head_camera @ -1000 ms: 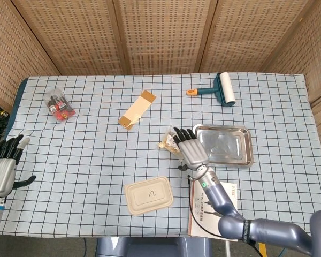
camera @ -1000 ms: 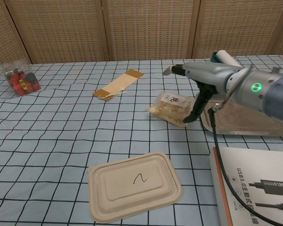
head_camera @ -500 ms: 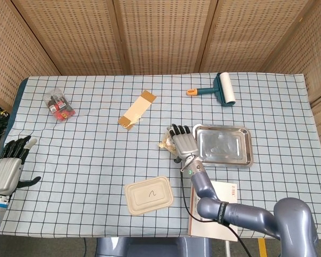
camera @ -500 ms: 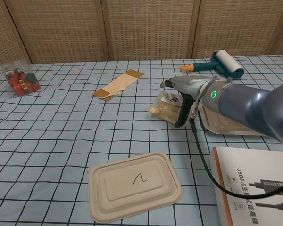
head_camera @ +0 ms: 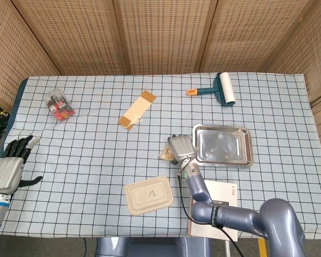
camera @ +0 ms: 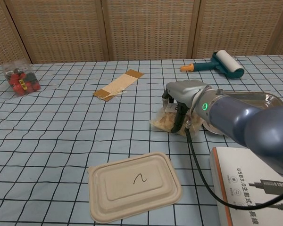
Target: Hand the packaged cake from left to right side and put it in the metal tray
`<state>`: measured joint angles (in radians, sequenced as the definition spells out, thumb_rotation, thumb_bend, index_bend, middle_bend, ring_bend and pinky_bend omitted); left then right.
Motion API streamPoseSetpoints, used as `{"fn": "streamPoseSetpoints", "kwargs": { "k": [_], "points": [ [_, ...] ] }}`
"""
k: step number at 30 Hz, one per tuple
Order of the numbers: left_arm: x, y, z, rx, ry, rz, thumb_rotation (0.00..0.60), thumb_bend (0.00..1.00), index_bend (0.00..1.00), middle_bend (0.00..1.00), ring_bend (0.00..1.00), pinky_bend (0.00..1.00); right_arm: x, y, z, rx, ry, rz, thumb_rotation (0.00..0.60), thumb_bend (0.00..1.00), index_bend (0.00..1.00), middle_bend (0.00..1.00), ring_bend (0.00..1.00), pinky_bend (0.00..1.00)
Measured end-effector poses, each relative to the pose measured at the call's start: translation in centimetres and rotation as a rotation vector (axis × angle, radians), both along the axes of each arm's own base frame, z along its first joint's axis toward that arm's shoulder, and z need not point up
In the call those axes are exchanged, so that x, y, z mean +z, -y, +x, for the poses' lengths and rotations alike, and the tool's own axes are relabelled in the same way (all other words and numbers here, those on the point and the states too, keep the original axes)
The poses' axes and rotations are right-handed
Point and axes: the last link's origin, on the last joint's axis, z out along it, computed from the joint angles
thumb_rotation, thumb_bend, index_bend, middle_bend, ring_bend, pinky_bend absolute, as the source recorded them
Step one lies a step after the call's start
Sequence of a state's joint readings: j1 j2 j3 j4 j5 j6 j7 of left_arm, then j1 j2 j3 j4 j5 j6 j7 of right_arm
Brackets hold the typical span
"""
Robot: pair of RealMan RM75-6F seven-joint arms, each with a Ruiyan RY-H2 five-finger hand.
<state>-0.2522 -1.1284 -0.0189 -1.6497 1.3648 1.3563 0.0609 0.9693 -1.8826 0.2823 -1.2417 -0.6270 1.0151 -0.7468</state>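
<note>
Curling over the packaged cake [camera: 166, 121], right hand [camera: 181, 92] fingers apparently grip it; label unreadable.

My right hand [camera: 180, 96] is down low at mid-table, fingers curled in around the packaged cake [camera: 166, 120]. My left hand [head_camera: 10, 166] hangs off the left edge, fingers spread, empty.
</note>
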Motion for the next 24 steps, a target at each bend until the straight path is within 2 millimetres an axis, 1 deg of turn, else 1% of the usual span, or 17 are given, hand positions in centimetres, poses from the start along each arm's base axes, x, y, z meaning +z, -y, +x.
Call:
{"fn": "streamPoseSetpoints", "kwargs": {
  "k": [3, 6, 9, 12, 15, 18, 21, 24],
  "points": [
    [0.1, 0.0, 0.0, -0.001, 0.003, 0.004, 0.6, 0.02, 0.0, 0.0, 0.0, 0.0, 0.1, -0.2, 0.1, 0.011, -0.003, -0.004, 0.6, 0.17, 0.6, 0.56, 0.59, 0.61],
    [0.1, 0.1, 0.1, -0.005, 0.004, 0.004, 0.6, 0.02, 0.0, 0.0, 0.0, 0.0, 0.6, -0.5, 0.6, 0.032, 0.003, -0.019, 0.6, 0.17, 0.62, 0.58, 0.63, 0.63],
    [0.0, 0.1, 0.1, -0.005, 0.004, 0.003, 0.6, 0.02, 0.0, 0.0, 0.0, 0.0, 1.3, -0.8, 1.2, 0.063, 0.017, -0.037, 0.6, 0.17, 0.62, 0.58, 0.63, 0.63],
    [0.0, 0.1, 0.1, -0.004, 0.003, 0.001, 0.6, 0.02, 0.0, 0.0, 0.0, 0.0, 2.4, -1.0, 1.9, 0.102, 0.03, -0.059, 0.6, 0.17, 0.62, 0.58, 0.63, 0.63],
    [0.0, 0.1, 0.1, -0.002, 0.003, -0.004, 0.6, 0.02, 0.0, 0.0, 0.0, 0.0, 4.0, -0.7, 2.2, 0.149, 0.014, -0.112, 0.6, 0.17, 0.62, 0.58, 0.63, 0.63],
    [0.1, 0.2, 0.1, -0.001, 0.005, -0.004, 0.6, 0.02, 0.0, 0.0, 0.0, 0.0, 6.2, 0.3, 1.5, 0.163, -0.026, -0.191, 0.6, 0.17, 0.61, 0.58, 0.63, 0.63],
    [0.2, 0.3, 0.1, 0.001, 0.009, 0.0, 0.6, 0.02, 0.0, 0.0, 0.0, 0.0, 8.3, 1.0, 0.3, 0.143, -0.05, -0.242, 0.6, 0.17, 0.6, 0.57, 0.62, 0.63],
    [0.3, 0.3, 0.2, 0.0, 0.012, -0.001, 0.6, 0.02, 0.0, 0.0, 0.0, 0.0, 10.4, 1.6, -2.2, 0.087, -0.073, -0.281, 0.6, 0.17, 0.6, 0.56, 0.61, 0.63]
  ]
}}
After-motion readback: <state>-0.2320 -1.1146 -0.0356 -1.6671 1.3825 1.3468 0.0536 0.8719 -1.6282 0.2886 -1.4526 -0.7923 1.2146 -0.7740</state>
